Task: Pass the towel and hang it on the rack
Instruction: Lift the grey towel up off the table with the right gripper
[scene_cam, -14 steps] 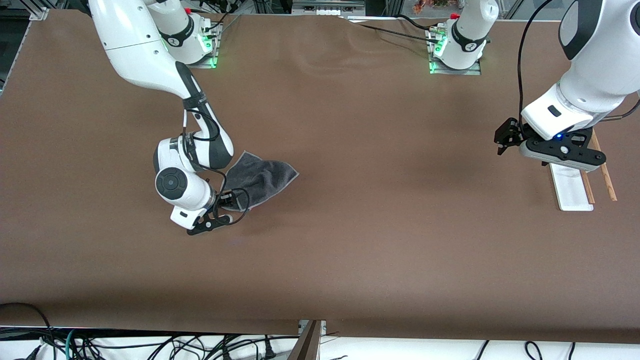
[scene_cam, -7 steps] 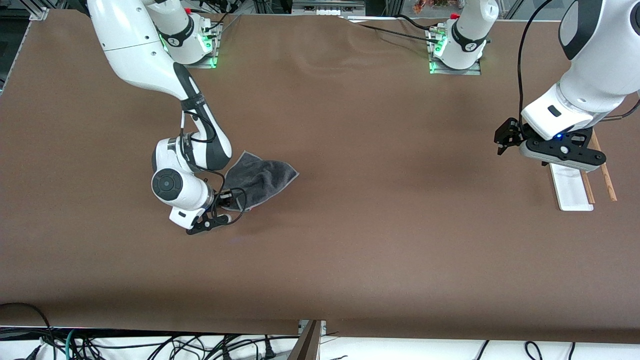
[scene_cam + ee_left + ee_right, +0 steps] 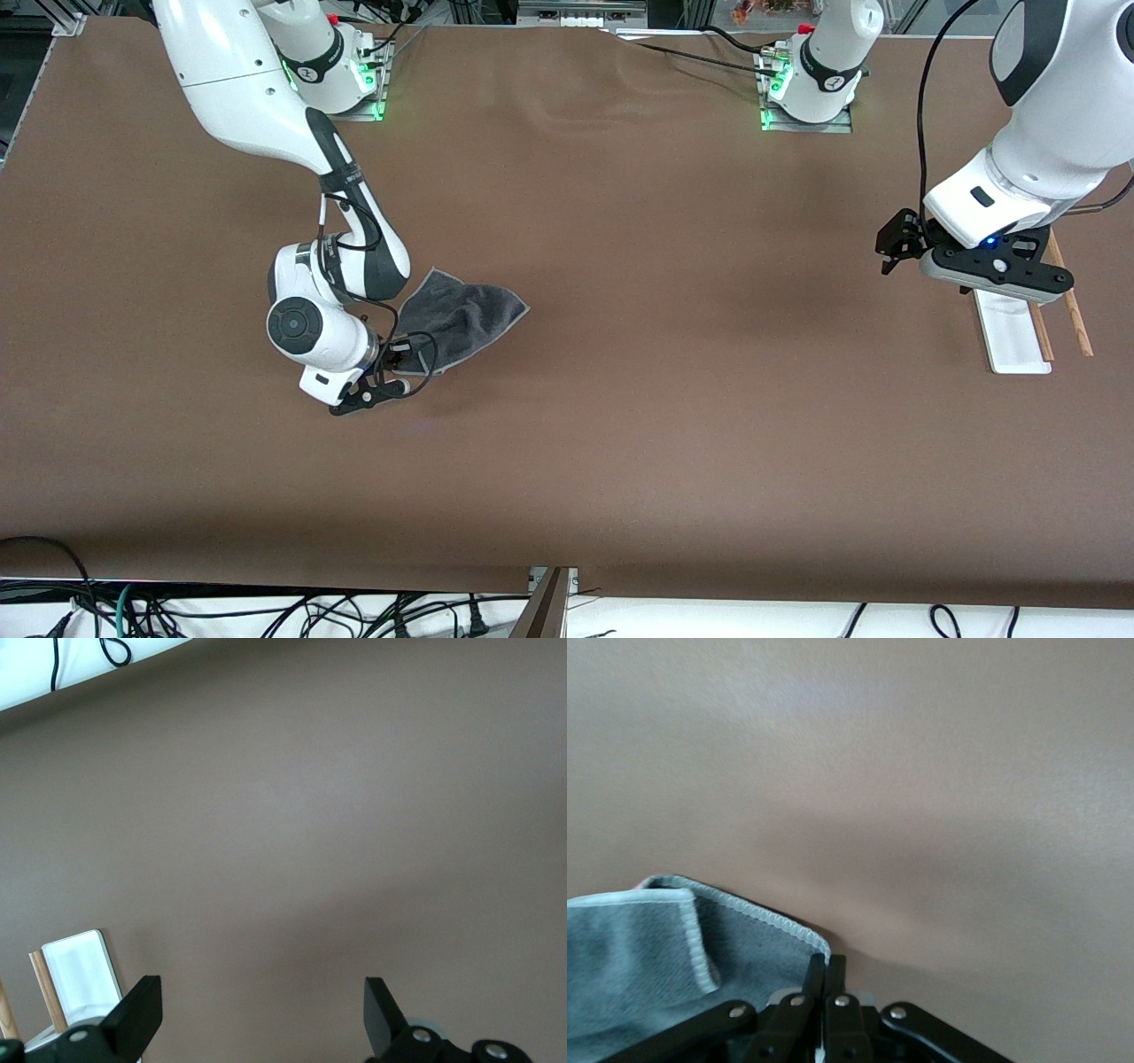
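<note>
The dark grey towel [image 3: 465, 317] lies crumpled on the brown table toward the right arm's end. My right gripper [image 3: 405, 352] is down at the towel's corner nearest the front camera. In the right wrist view its fingers [image 3: 824, 967] are shut together on the light-stitched corner of the towel [image 3: 647, 957]. The rack [image 3: 1010, 335], a white base with light-brown dowels, stands toward the left arm's end. My left gripper [image 3: 893, 246] hangs open in the air beside the rack, nothing between its fingers [image 3: 263, 1010]. The rack's base [image 3: 80, 967] shows in the left wrist view.
The brown table [image 3: 673, 416] stretches wide between towel and rack. Both arm bases stand along the table's edge farthest from the front camera. Cables hang below the edge nearest that camera.
My right gripper's fingers have closed on the towel's corner, and the right wrist has shifted slightly. The towel and the left arm have not moved.
</note>
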Tool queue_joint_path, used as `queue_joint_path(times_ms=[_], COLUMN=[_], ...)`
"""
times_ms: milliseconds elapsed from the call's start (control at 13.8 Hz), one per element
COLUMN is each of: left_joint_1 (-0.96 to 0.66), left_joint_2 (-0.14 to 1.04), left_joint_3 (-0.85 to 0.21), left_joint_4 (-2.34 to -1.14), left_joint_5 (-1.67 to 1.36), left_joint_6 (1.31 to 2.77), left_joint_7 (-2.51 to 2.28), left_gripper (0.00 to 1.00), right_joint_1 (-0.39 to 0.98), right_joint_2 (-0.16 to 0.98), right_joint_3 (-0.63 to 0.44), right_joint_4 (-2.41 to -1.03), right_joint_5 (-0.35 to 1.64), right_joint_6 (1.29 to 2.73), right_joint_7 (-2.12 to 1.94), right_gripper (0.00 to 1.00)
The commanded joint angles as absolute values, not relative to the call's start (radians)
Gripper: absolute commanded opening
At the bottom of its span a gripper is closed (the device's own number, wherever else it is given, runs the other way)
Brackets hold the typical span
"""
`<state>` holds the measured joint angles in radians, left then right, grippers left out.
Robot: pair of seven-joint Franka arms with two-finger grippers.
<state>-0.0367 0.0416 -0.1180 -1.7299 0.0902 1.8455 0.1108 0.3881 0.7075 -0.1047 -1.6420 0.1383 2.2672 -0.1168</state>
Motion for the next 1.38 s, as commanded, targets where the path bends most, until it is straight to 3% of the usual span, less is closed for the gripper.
queue_joint_path(times_ms=[0,291,655,1309], left_joint_1=[-0.025,-0.025,-0.026,-0.025], left_joint_2=[0.015,0.014,0.015,0.017], left_joint_3=[-0.126,-0.126,-0.126,-0.126], left_joint_4=[-1.753,-1.753,-1.750,-1.750], left_joint_5=[0.069,0.069,0.069,0.069], left_joint_6=[1.855,1.855,1.853,1.853], left_joint_7=[0.123,0.123,0.124,0.126], left_gripper=[1.00,1.00,1.00,1.00], right_joint_1=[0.380,0.387,0.394,0.391], right_joint_2=[0.673,0.683,0.683,0.684], right_joint_3=[-0.092,-0.089,-0.002,0.239], right_joint_4=[-1.573,-1.418,-1.254,-1.097], right_joint_5=[0.164,0.164,0.264,0.477], right_joint_6=[2.150,1.979,1.781,1.810], right_joint_7=[-0.107,-0.029,0.184,0.714], right_gripper=[0.00,0.00,0.00,0.00])
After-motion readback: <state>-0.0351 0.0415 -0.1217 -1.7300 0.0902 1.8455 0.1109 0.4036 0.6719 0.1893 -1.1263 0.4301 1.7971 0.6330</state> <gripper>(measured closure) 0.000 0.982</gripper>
